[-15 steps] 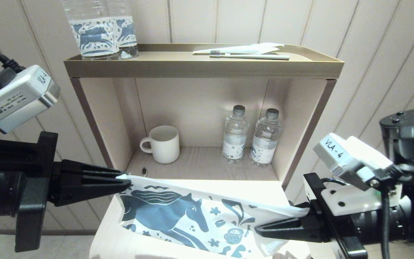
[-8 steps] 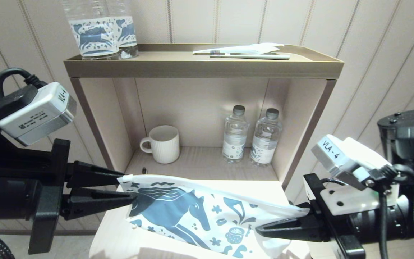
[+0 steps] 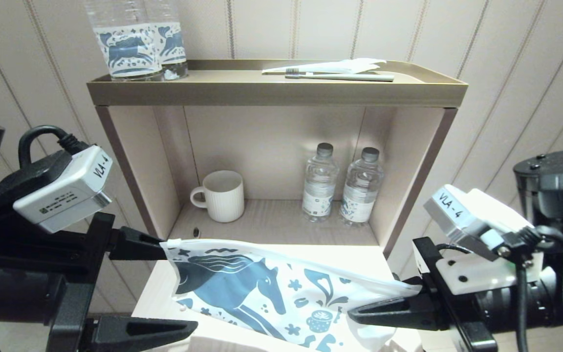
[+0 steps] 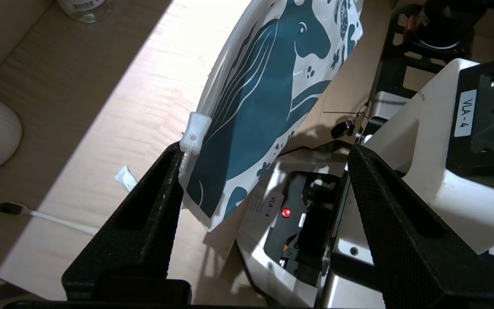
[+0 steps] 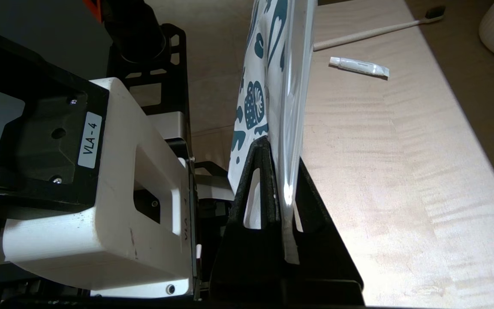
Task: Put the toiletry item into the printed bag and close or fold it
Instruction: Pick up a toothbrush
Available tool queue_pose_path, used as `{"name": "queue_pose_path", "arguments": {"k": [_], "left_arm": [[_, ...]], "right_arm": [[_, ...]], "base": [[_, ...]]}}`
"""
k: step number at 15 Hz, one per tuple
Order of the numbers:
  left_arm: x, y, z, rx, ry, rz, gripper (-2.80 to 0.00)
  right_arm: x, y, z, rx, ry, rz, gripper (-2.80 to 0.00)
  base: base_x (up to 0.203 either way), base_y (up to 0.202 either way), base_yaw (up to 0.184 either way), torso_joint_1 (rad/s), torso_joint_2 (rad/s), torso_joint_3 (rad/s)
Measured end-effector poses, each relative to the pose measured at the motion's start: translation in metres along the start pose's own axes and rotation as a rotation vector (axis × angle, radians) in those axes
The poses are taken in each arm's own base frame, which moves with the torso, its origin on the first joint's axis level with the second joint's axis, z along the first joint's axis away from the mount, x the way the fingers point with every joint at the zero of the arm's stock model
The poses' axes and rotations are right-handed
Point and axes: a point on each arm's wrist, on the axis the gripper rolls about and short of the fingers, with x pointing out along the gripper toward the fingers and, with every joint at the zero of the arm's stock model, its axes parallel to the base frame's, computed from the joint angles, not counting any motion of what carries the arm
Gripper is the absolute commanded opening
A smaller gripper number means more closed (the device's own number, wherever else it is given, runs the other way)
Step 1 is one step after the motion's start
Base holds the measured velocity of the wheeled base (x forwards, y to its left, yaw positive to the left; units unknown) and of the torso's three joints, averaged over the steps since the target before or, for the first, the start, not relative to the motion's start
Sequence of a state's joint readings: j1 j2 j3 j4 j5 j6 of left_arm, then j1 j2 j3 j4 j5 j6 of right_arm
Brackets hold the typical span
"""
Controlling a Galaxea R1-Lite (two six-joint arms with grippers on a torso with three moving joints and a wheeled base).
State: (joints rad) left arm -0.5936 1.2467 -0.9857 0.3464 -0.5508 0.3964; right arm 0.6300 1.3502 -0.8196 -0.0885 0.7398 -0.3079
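Printed bag (image 3: 271,298) pinched at one end by right gripper (image 5: 283,189), left gripper (image 4: 264,180) spread wide, one finger (image 4: 161,184) touching its slider end

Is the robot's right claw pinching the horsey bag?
Touching. In the right wrist view the right gripper has both fingers pressed shut on the edge of the printed bag, with no gap.

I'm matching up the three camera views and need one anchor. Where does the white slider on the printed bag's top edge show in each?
Head view: the white slider sits at the printed bag's top left corner, against the open left gripper's upper finger.
Left wrist view: slider touching one fingertip.
Right wrist view: not visible; the right gripper clamps the bag's opposite end.
Shared landmark in the head and left wrist views: the bag's blue horse print.
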Motion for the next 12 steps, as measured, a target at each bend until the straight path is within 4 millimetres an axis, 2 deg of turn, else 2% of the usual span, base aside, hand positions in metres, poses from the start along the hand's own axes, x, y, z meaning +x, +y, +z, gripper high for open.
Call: {"name": "queue_pose_path", "arguments": {"k": [5,6,12], "left_arm": [[0.02,0.014,0.006,0.027,-0.048,-0.015,0.0],[0.023,0.015,0.007,0.029,-0.055,-0.034,-2.8],[0.029,0.013,0.002,0.028,-0.035,-0.063,-2.8]], "right_arm": [[0.002,0.002,-0.001,0.0,0.003,0.013,-2.8],[0.002,0.003,-0.001,-0.001,0.004,0.017,-2.8],[0.003,0.003,-0.001,0.0,0.005,0.018,-2.8]], "base": [[0.0,0.0,0.0,0.0,0.0,0.0],[0.0,0.0,0.0,0.0,0.0,0.0],[0.0,0.0,0.0,0.0,0.0,0.0]]}}
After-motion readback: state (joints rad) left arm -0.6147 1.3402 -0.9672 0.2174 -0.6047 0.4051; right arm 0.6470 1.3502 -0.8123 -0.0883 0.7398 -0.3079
